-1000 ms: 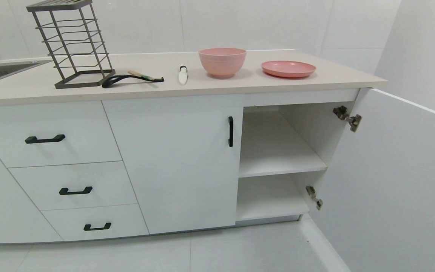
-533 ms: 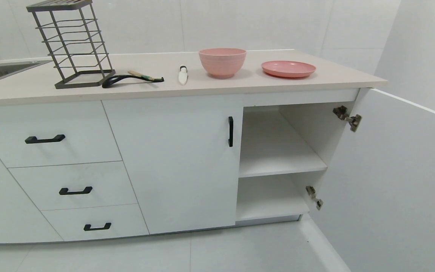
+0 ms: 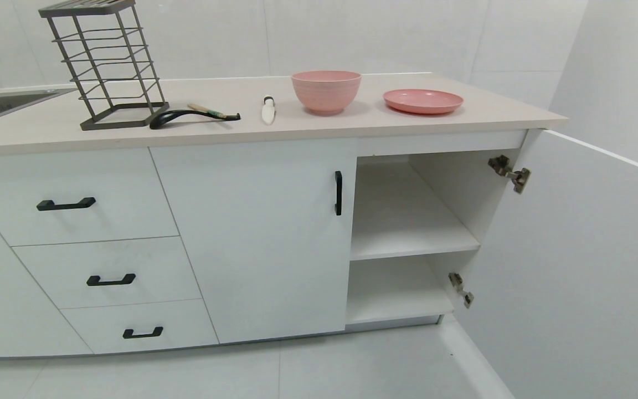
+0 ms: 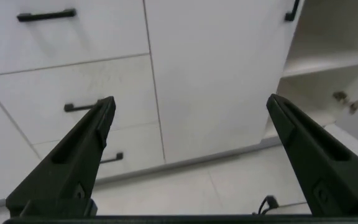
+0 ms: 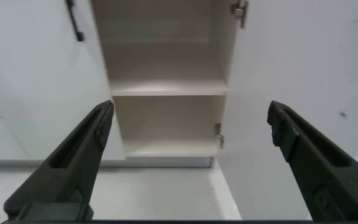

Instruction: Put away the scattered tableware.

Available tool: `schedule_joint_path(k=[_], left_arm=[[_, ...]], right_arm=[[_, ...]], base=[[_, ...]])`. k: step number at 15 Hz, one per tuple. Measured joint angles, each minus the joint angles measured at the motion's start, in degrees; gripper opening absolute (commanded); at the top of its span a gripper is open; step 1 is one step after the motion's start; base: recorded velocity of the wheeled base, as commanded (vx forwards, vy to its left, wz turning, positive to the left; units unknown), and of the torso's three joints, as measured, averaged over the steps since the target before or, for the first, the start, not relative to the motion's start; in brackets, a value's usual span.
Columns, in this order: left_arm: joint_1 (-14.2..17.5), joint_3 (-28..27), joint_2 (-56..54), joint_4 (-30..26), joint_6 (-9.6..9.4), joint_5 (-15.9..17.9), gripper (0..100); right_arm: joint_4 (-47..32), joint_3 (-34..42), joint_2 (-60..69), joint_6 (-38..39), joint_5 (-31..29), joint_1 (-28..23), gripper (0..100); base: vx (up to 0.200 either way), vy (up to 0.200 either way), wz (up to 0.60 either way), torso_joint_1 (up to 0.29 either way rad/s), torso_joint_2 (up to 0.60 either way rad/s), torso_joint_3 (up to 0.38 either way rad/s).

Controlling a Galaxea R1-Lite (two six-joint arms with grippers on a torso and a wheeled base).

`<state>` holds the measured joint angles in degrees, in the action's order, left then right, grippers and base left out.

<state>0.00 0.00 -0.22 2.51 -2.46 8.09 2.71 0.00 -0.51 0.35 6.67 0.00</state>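
Note:
On the beige countertop (image 3: 479, 119) stand a pink bowl (image 3: 326, 91) and, to its right, a pink plate (image 3: 423, 101). Left of the bowl lie a small white utensil (image 3: 268, 110), a black spoon (image 3: 183, 116) and a wooden-handled utensil (image 3: 206, 110). My left gripper (image 4: 190, 109) is open and empty, held low before the drawers (image 4: 73, 87). My right gripper (image 5: 190, 112) is open and empty, facing the open cabinet's shelves (image 5: 166, 87).
A dark wire rack (image 3: 106, 64) stands at the counter's left, beside a sink (image 3: 3, 102). The right cabinet door (image 3: 585, 260) is swung wide open, showing two bare shelves (image 3: 407, 238). The left door with its black handle (image 3: 338, 193) is shut. Three drawers (image 3: 108, 271) are shut.
A small dark piece at the head view's bottom left corner has dropped out of sight; nothing else has moved.

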Motion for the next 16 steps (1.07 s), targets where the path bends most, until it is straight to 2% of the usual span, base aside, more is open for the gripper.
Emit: schedule_joint_path(k=[1,2,5,7,10,16], left_arm=[[0.00,0.00,0.00,-2.97,-0.60,-1.18,100],[0.00,-0.07,0.00,-3.29,0.04,-1.80,100],[0.00,-0.07,0.00,-2.76,1.57,-2.82,100],[0.00,-0.05,0.00,-2.69,1.67,-2.90,100],[0.00,0.00,0.01,-2.69,1.91,-3.01,100],[0.00,0.02,0.04,-2.67,2.13,-3.08,100]], right_arm=[[-0.09,0.00,0.00,-0.11,-0.77,0.00,100],[-0.09,0.00,0.00,-0.15,-0.77,0.00,100],[-0.15,0.00,0.00,-0.30,-1.26,0.07,100],[-2.39,-0.02,-0.01,-0.68,-7.84,0.00,100],[-2.95,-0.05,-0.09,-0.15,-7.38,0.02,100],[-3.02,-0.05,-0.15,-0.09,-7.29,0.07,100]], base=[[0.000,0.000,0.00,0.000,0.00,0.000],[0.000,0.000,0.00,0.000,0.00,0.000],[0.000,0.000,0.00,0.000,0.00,0.000],[0.000,0.000,0.00,0.000,0.00,0.000],[0.000,0.000,0.00,0.000,0.00,0.000],[0.000,-0.200,0.00,0.001,0.01,0.002]])
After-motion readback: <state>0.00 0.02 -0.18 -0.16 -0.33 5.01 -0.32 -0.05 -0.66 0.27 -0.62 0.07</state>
